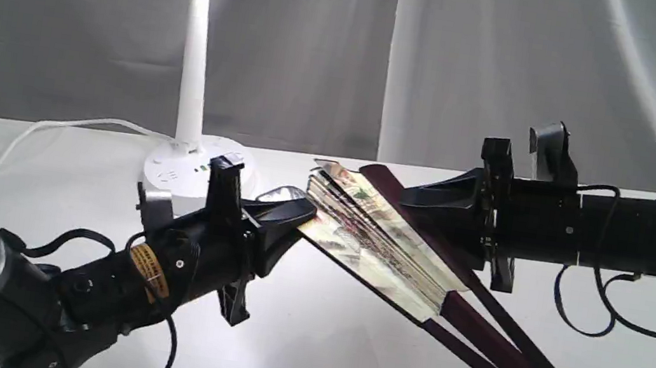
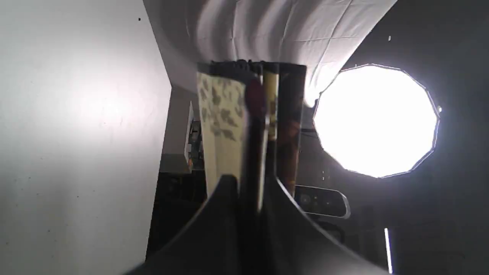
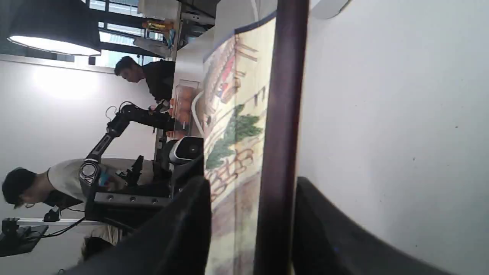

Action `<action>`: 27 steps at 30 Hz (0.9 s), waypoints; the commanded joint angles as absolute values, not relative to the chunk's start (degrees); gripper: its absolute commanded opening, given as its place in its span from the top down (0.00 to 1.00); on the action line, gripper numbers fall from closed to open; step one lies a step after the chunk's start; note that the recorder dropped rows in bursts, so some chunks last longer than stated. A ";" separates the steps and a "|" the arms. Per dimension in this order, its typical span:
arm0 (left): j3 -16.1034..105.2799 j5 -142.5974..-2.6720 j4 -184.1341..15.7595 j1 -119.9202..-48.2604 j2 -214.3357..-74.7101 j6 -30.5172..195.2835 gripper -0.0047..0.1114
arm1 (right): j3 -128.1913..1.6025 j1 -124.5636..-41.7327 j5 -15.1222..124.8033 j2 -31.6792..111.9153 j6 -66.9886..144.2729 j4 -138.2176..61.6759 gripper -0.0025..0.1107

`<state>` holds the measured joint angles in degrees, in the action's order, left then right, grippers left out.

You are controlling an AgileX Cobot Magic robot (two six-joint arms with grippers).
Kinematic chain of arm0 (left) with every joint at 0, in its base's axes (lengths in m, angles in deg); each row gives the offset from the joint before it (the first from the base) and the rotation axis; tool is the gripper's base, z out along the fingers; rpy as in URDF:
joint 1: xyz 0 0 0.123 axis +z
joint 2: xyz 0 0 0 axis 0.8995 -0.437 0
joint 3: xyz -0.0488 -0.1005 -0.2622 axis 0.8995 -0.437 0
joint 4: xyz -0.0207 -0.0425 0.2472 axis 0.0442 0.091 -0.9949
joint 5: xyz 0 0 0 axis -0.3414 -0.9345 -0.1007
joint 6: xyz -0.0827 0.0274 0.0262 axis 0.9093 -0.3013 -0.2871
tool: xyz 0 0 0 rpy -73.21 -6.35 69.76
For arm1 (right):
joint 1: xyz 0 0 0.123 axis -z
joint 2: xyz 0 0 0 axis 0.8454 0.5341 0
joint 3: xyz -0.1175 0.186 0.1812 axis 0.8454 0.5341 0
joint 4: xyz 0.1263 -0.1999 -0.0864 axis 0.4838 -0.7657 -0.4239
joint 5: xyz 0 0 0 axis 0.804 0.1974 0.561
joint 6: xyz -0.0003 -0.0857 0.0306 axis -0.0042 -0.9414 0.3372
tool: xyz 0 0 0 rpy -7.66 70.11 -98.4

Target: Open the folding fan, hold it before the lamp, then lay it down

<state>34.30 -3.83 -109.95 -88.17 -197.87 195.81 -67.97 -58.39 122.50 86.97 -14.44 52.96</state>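
Note:
The folding fan (image 1: pixel 384 243) hangs a little above the white table, spread only partway, its pivot end low at the front right. My left gripper (image 1: pixel 304 213) is shut on the nearer guard and outer pleats; the left wrist view shows the fan (image 2: pixel 221 126) running out between the fingers (image 2: pixel 214 214). My right gripper (image 1: pixel 412 199) is shut on the farther maroon guard, and in the right wrist view that guard (image 3: pixel 280 114) and painted paper (image 3: pixel 237 114) sit between its fingers (image 3: pixel 191 221). The lamp (image 1: pixel 196 63) stands behind the left gripper.
The lamp's white cord (image 1: pixel 19 141) trails left across the table (image 1: pixel 311 348). A grey curtain (image 1: pixel 510 75) closes the back. A bright studio light (image 2: pixel 376 120) shows in the left wrist view, and people with another robot arm (image 3: pixel 126 118) in the right wrist view.

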 commanded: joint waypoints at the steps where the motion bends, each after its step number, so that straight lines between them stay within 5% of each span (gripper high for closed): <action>1: 34.20 -2.67 -109.16 -88.07 -196.85 194.85 0.96 | -67.87 -58.32 122.45 86.74 -14.82 53.43 0.68; 5: 34.20 -2.67 -108.68 -88.07 -196.85 194.13 0.96 | -67.87 -58.32 122.45 86.74 -14.82 53.66 0.74; 11: 34.20 -2.67 -108.69 -88.07 -196.85 193.91 0.96 | -67.87 -58.32 122.45 86.74 -15.65 53.66 0.98; 27: 34.20 -2.67 -103.11 -88.07 -195.59 193.91 0.96 | -67.87 -58.32 122.45 86.74 -15.65 61.68 0.98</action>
<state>34.30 -3.83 -105.48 -88.17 -196.80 193.66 -67.97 -58.39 122.50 86.97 -14.66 60.30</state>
